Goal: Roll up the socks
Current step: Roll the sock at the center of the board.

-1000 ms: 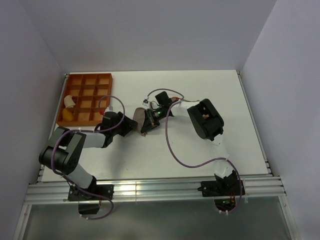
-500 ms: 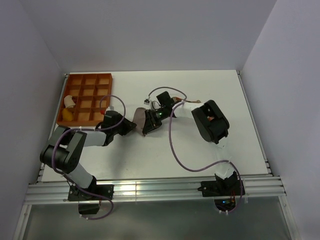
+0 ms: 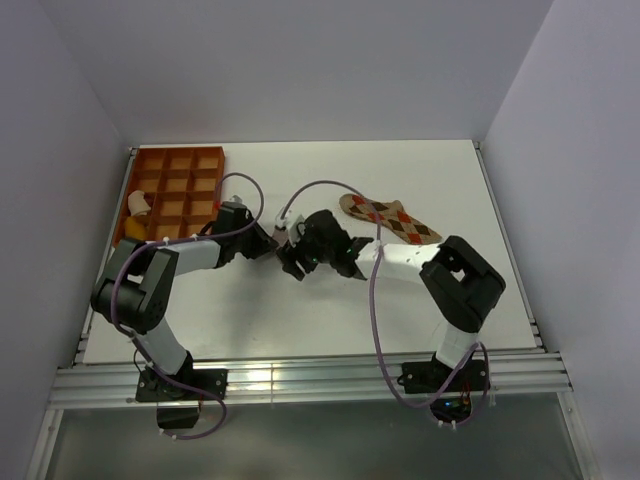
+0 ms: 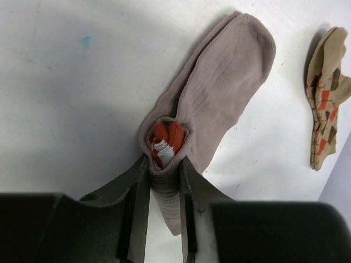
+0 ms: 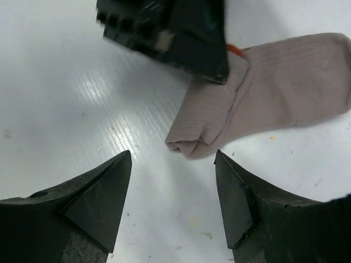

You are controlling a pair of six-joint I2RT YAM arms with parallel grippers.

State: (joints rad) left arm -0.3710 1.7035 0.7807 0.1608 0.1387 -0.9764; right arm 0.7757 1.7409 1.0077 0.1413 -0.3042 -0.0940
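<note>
At the table's (image 3: 300, 325) near edge the left arm (image 3: 135, 300) and right arm (image 3: 462, 290) rise from their bases and reach inward, so the two claws face each other near the middle. The right claw (image 5: 173, 164) is spread wide, its fingers (image 5: 104, 192) either side of bare table, holding nothing; just ahead of its tips, touching neither, lies the folded end of the grey sock (image 5: 285, 82), which runs flat on the table ahead and to this claw's right; beyond that fold the left claw's black body hangs over the sock. The left claw (image 4: 164, 167) is pressed onto the grey sock, pinching its bunched, folded part between both fingers (image 4: 137, 197); right at the tips the fabric opens in a small pocket where the red-and-white cuff (image 4: 164, 145) is tucked in; from the pinch the foot stretches away ahead and to this claw's right, lying flat with the toe farthest. Farther on, well apart from the grey sock and far to the left claw's right, the argyle sock (image 4: 324, 93) lies flat and untouched; from above it sits beyond and to the right of both claws. An orange tray (image 3: 180, 151) of square compartments stands left of the left claw at the table's far left corner, with a white thing (image 3: 138, 204) and a yellow thing (image 3: 133, 231) in its leftmost column.
</note>
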